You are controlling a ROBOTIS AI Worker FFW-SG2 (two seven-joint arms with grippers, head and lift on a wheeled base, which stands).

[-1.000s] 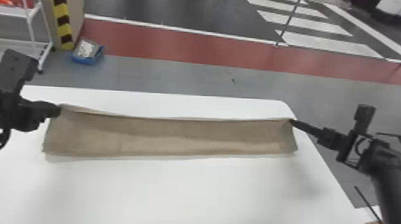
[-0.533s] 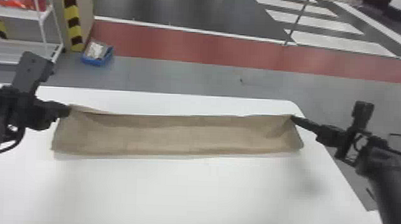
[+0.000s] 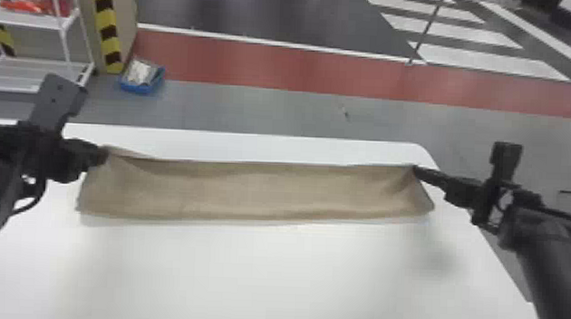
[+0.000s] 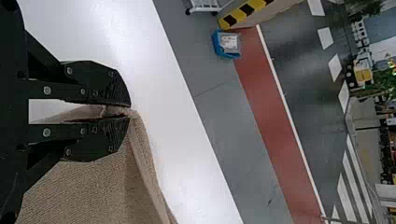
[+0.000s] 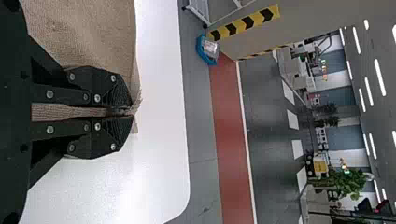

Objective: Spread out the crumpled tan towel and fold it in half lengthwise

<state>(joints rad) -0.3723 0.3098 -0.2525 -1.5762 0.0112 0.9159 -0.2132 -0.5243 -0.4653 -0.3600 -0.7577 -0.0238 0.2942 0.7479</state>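
Observation:
The tan towel (image 3: 260, 192) lies stretched as a long strip across the white table, its far edge held up at both ends. At its far left corner is my left gripper (image 3: 102, 156); at the far right corner is my right gripper (image 3: 416, 169). In the left wrist view, the left gripper (image 4: 127, 112) is starting to open on a bunched corner of the towel (image 4: 93, 186). The right wrist view has the right gripper (image 5: 130, 111) starting to open on the other corner of the towel (image 5: 88, 37), with frayed fabric poking past the fingertips.
The white table (image 3: 258, 269) extends in front of the towel, with a narrow strip behind it. Its rounded far right corner lies near the right gripper. On the floor beyond stand a blue bin (image 3: 142, 79) and a white rack (image 3: 35, 23).
Both grippers are starting to let go of the towel corners. The head view has shifted, so table and background sit slightly farther right; the towel looks much the same in shape.

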